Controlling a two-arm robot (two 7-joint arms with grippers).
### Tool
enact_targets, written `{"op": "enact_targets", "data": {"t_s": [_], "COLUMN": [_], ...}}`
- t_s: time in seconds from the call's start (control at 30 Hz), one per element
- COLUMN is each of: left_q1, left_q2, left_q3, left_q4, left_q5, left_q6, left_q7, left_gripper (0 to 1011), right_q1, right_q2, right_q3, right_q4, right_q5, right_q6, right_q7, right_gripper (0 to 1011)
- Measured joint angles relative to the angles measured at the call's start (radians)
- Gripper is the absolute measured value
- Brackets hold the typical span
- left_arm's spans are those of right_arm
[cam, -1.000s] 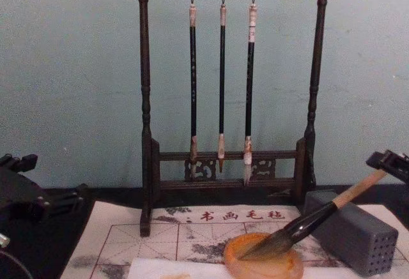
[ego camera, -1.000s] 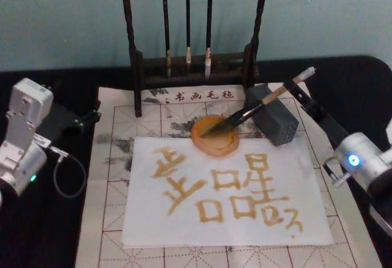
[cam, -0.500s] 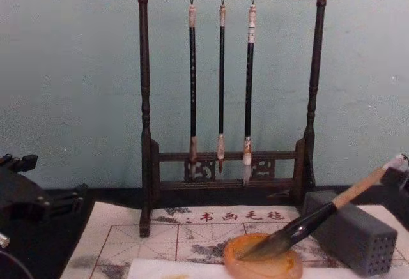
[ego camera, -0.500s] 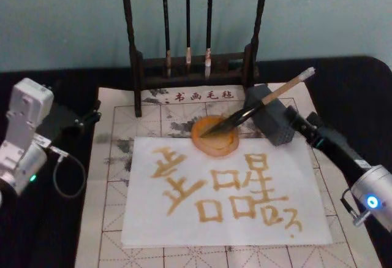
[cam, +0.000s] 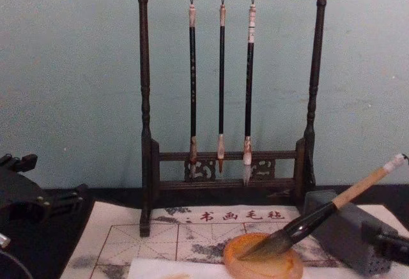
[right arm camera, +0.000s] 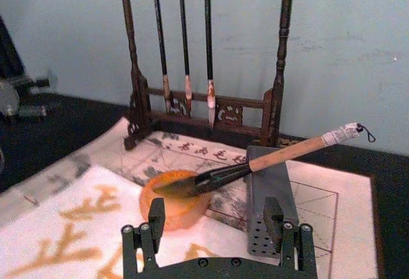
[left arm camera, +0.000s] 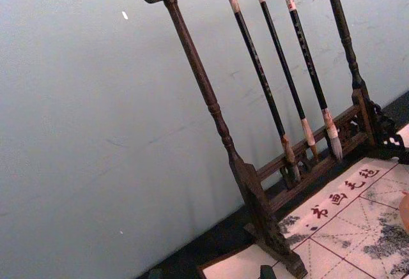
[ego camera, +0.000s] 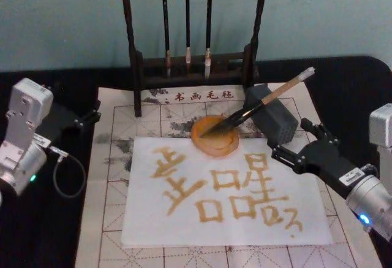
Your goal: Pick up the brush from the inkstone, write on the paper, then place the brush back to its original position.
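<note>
Three thin brushes point(ego camera: 187, 19) hang behind; my right gripper point(ego camera: 294, 147) stands released beside the grey block point(ego camera: 273, 120), clear of the brush point(ego camera: 257, 103) propped bristles-down in the inkstone point(ego camera: 215, 135) at the paper's point(ego camera: 226, 191) edge.

Plain pale teal wall point(cam: 70, 87) behind; dark wooden brush rack point(cam: 223, 94) against it; black tabletop point(ego camera: 361, 90) beyond right gripper point(ego camera: 294, 148).

The chest view's bottom edge cuts off the inkstone point(cam: 263, 261) and the paper point(cam: 172, 269)
</note>
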Motion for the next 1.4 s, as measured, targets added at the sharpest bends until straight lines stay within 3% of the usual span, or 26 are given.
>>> {"op": "enact_targets", "data": {"t_s": [0.17, 0.4, 1.4], "left_q1": [0.0, 0.0, 0.0], "left_q2": [0.0, 0.0, 0.0], "left_q3": [0.0, 0.0, 0.0], "left_q4": [0.0, 0.0, 0.0], "left_q5": [0.0, 0.0, 0.0], "left_q6": [0.0, 0.0, 0.0], "left_q7": [0.0, 0.0, 0.0], "left_gripper": [1001, 1001, 1001], "right_q1": [0.01, 0.013, 0.013], "right_q2": [0.0, -0.011, -0.01], "right_q3": [-0.012, -0.012, -0.011], "right_q4": [0.016, 0.029, 0.029], "right_q5": [-0.076, -0.114, -0.115], "right_q6": [0.0, 0.011, 0.012], "right_q7": [-0.016, -0.02, -0.02], "right_gripper": [1002, 1002, 1002]}}
